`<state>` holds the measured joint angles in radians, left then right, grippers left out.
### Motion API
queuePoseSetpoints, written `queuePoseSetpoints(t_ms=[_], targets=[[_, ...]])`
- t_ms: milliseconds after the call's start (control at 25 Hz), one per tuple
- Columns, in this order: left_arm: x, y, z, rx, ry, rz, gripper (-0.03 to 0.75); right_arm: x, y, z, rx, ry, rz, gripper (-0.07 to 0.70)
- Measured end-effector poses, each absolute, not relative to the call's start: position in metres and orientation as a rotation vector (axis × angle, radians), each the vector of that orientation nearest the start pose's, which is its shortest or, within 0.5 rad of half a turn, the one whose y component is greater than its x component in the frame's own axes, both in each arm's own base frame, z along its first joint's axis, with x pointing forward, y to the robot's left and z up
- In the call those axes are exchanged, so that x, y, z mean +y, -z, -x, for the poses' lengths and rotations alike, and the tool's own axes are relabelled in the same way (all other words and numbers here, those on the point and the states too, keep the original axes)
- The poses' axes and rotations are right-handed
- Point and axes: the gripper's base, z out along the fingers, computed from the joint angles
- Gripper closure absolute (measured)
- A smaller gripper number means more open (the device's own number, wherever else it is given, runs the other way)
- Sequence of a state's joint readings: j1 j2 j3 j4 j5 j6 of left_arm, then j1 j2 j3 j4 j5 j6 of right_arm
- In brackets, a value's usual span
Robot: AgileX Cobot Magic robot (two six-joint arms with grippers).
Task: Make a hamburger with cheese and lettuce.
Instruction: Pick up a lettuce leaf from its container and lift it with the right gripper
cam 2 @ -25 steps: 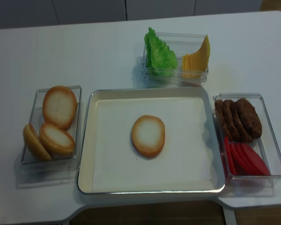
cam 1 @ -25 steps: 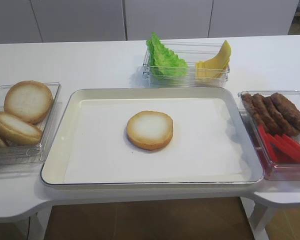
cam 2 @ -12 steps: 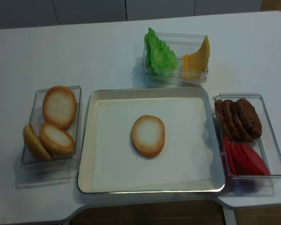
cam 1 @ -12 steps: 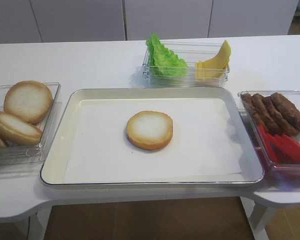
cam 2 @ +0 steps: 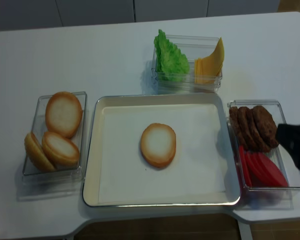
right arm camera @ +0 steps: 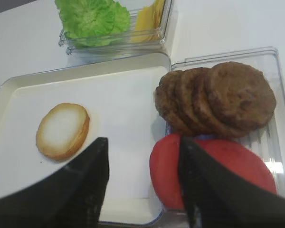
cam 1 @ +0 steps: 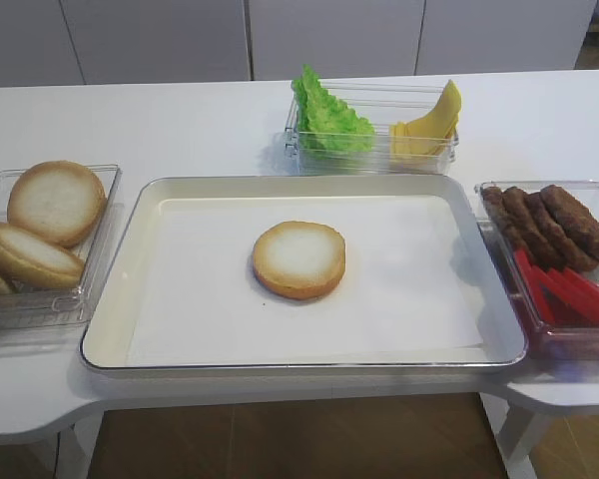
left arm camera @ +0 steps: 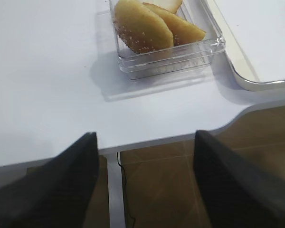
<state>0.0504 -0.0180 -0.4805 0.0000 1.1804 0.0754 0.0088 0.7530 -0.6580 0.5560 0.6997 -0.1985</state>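
The hamburger bun half (cam 1: 299,259) lies cut face up in the middle of the metal tray (cam 1: 120,261); it also shows in the realsense view (cam 2: 158,144) and the right wrist view (right arm camera: 62,130). Green lettuce leaves (cam 1: 324,115) stand bunched in a clear bin at the back, with yellow cheese slices (cam 1: 424,125) beside them. No single loose leaf shows. My right gripper (right arm camera: 142,159) is open and empty, above the tray's right edge and the tomato slices (right arm camera: 213,171). Its arm (cam 2: 295,142) enters from the right. My left gripper (left arm camera: 145,152) is open and empty over the table's front left edge.
A clear bin with spare bun halves (cam 1: 40,230) sits left of the tray. A clear bin on the right holds brown patties (cam 1: 549,225) and red tomato slices (cam 1: 564,294). The lettuce and cheese bin (cam 2: 187,75) stands behind the tray.
My right arm has come into the realsense view at the right edge, over the patty and tomato bin. The food has not moved.
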Motion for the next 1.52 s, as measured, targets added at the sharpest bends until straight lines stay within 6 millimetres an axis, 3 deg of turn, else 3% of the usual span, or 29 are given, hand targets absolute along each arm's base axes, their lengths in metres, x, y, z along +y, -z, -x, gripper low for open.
queuePoseSetpoints(t_ms=[320, 600, 840, 1120, 1280, 1520], targets=[[-0.001, -0.262, 0.011, 2.166, -0.072, -0.027, 0.248, 0.041, -0.343, -0.218, 2.256, -0.559, 0.025, 0.255], [-0.001, -0.262, 0.011, 2.166, -0.072, -0.027, 0.248, 0.093, -0.357, -0.287, 2.281, -0.612, 0.25, 0.255], [-0.001, -0.262, 0.011, 2.166, -0.072, -0.027, 0.248, 0.13, -0.341, -0.351, 2.327, -0.63, 0.307, 0.256], [-0.001, -0.262, 0.011, 2.166, -0.072, -0.027, 0.248, 0.154, -0.317, -0.411, 2.333, -0.636, 0.323, 0.256], [-0.001, -0.262, 0.011, 2.166, -0.072, -0.027, 0.248, 0.161, -0.305, -0.431, 2.334, -0.639, 0.325, 0.257], [-0.001, -0.262, 0.011, 2.166, -0.072, -0.027, 0.248, 0.179, -0.292, -0.44, 2.323, -0.641, 0.388, 0.257]])
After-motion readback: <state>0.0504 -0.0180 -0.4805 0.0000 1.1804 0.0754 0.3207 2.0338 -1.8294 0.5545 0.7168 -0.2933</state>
